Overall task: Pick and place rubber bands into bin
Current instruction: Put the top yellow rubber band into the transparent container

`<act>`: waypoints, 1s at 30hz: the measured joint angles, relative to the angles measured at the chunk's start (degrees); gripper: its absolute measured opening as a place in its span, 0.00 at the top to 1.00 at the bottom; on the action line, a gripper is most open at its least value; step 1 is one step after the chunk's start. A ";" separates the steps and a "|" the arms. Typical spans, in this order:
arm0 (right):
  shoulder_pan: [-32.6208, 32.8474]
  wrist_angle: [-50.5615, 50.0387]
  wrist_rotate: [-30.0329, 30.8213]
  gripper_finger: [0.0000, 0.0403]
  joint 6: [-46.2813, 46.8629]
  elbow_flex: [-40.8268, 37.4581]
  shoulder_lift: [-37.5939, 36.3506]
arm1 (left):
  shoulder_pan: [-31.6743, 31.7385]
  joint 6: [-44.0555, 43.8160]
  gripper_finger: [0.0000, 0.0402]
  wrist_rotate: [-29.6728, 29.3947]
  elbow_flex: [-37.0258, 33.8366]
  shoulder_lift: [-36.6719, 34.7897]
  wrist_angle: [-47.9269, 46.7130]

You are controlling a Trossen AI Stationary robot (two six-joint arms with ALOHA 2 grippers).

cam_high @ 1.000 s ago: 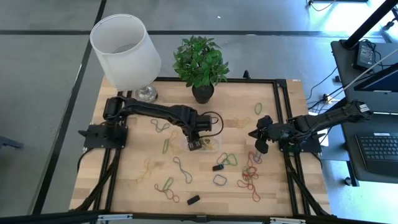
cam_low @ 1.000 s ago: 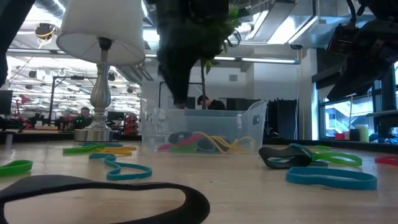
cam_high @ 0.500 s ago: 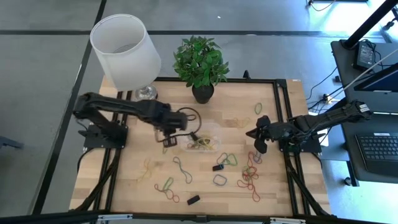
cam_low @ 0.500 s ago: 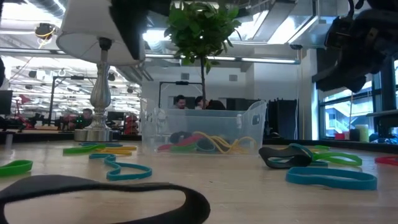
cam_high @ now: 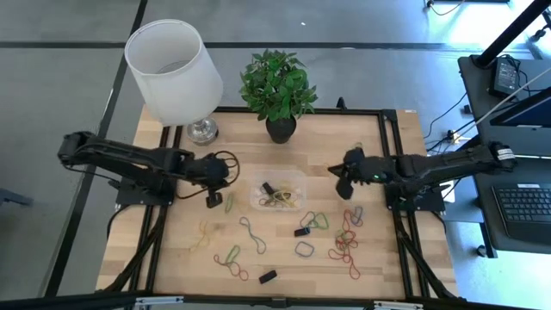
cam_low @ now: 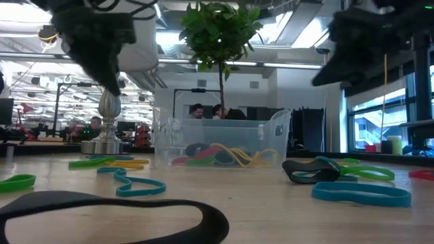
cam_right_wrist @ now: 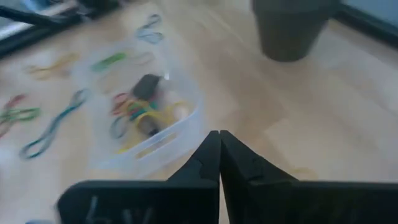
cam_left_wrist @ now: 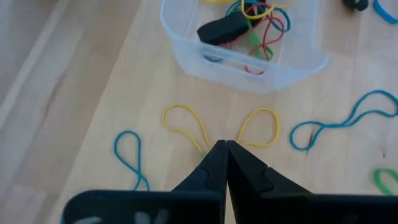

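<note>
Clear plastic, the bin [cam_high: 280, 193] sits near the middle of the wooden table [cam_high: 172, 250], in front of the plant pot [cam_high: 281, 129] at the far edge. It already holds a small tangle of rubber bands [cam_left_wrist: 252, 22] in yellow, red and green, plus a black one; this portion of the task is judged done. Many loose rubber bands [cam_high: 344, 245] still lie on the table: a red cluster toward the right front corner, green, blue and grey loops in front of the bin, yellowish ones [cam_left_wrist: 186, 124] just left of it, and one green loop [cam_high: 357, 150] near the far right edge. By the count on the table, the larger share is left to do.

The left gripper [cam_high: 211, 198] hangs over the table just left of the bin, fingers pressed together with nothing between them, above the yellow loops. The right gripper [cam_high: 338, 186] hovers to the right of the bin, pointing toward it, fingers likewise together and empty. A white lamp [cam_high: 175, 69] stands at the far left corner.
</note>
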 joint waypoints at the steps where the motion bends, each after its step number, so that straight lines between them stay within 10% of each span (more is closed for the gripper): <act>1: -1.20 -1.25 -0.02 0.99 -0.24 1.95 2.16 | 0.06 0.61 1.00 -0.04 -1.59 -1.48 0.95; 13: -16.26 -31.54 -5.55 0.95 18.45 22.08 29.91 | 8.17 9.82 0.99 1.36 -9.13 -11.82 5.74; 30: -16.70 -28.86 -11.47 0.69 22.55 22.91 47.73 | 19.29 17.54 1.00 11.46 -9.13 -12.30 5.81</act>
